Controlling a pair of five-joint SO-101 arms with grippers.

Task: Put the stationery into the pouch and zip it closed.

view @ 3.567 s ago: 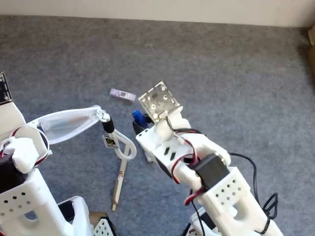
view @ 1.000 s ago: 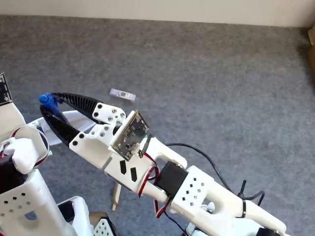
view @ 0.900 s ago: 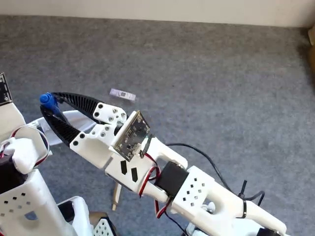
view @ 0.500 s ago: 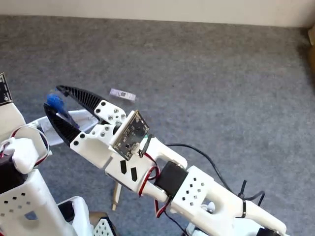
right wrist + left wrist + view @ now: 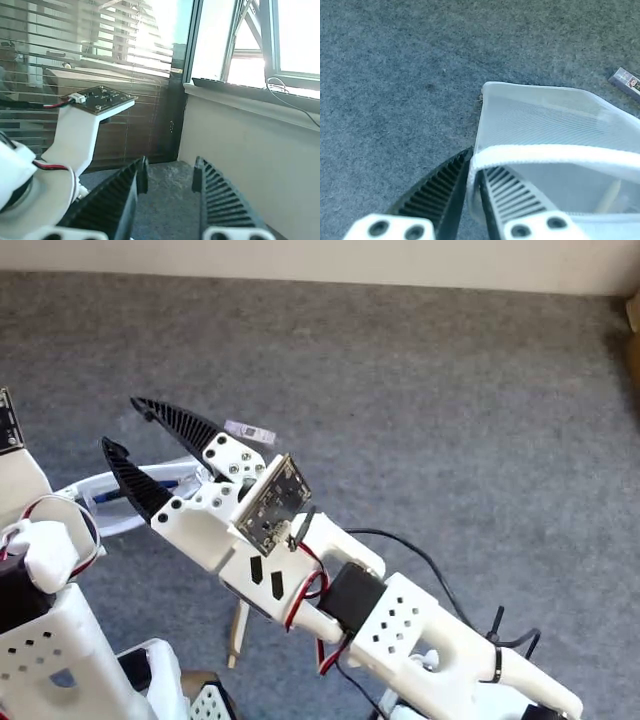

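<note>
**Right claw hanging open over the pouch mouth**

The right claw (image 5: 120, 423) is hanging with its two black fingers spread wide and nothing between them; its own camera is looking past those parted fingers (image 5: 122, 195) at the room beyond. Directly beneath the tips, the mesh pouch (image 5: 100, 508) is lying with its mouth gaping, and a blue streak is showing through the mesh, which I'm reading as a pen (image 5: 150, 488) already inside.

At the left end of that mouth, the left claw (image 5: 476, 167) is pinching the white rim of the pouch (image 5: 545, 125) between its ribbed fingers and propping the opening up.

My judgement: this drop is done and more stationery is waiting. To do it well, the right claw wants to be rising straight up, away from the rim, so a fingertip isn't snagging the mesh, while the left is holding its pinch firm.

Just behind the upper finger, near the claw's white base, a small clear case (image 5: 248, 431) is lying on the grey carpet (image 5: 450, 390), an easy next pick. The wooden pencil (image 5: 236, 635) is the awkward one: it is sitting far back from the tips, tucked under the right arm's own forearm. The arm is also covering the zip end of the pouch, so I can't say where the puller is sitting.
</note>
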